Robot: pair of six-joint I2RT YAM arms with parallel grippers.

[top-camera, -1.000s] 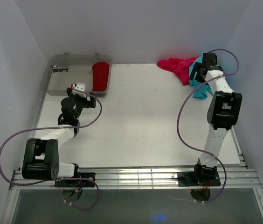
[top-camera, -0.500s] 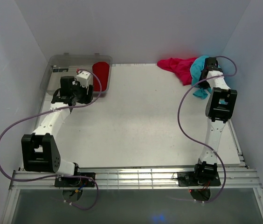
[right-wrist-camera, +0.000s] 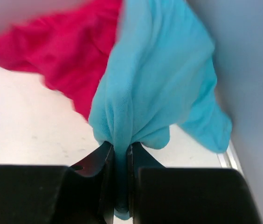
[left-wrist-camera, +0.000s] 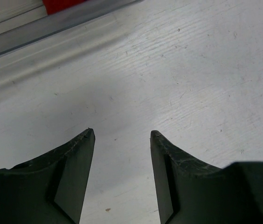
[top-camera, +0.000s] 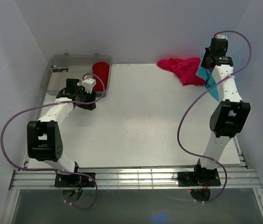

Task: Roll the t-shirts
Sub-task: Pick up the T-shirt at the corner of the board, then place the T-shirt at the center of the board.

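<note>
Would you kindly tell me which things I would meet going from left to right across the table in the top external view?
Clear plastic bin → red cloth t-shirt inside the bin's right end → magenta-pink cloth t-shirt → turquoise-blue cloth t-shirt by the right wall.

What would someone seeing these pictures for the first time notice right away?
Up at the far right corner, the right gripper pinches a bunch of the turquoise t-shirt, which hangs from it beside the crumpled magenta t-shirt lying on the table. At the far left, a red t-shirt sits in a clear plastic bin. The left gripper hovers open over the table just beside that bin.
</note>
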